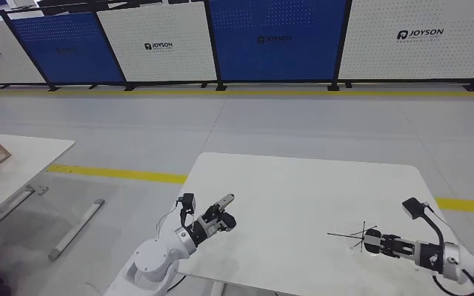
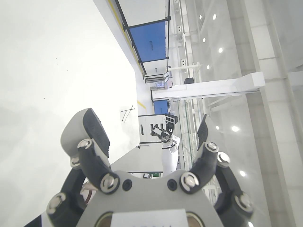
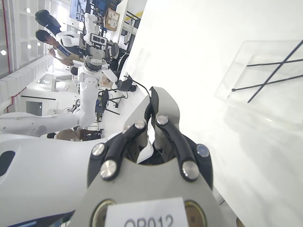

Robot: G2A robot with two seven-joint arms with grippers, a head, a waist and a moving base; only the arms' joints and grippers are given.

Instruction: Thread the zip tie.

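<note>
Three thin black zip ties lie crossed near the white table's front right corner. In the right wrist view the zip ties rest on a clear plastic sheet. My right gripper sits just beside them, well above the table; its fingers are shut together with nothing between them. My left gripper is at the table's front left edge, far from the ties. It is open and holds nothing. From there the zip ties and the right arm show far across the table.
A second white table stands to the left, across a floor gap with a pale bar lying on it. Blue and white pegboard panels line the back. The wide middle of the work table is bare.
</note>
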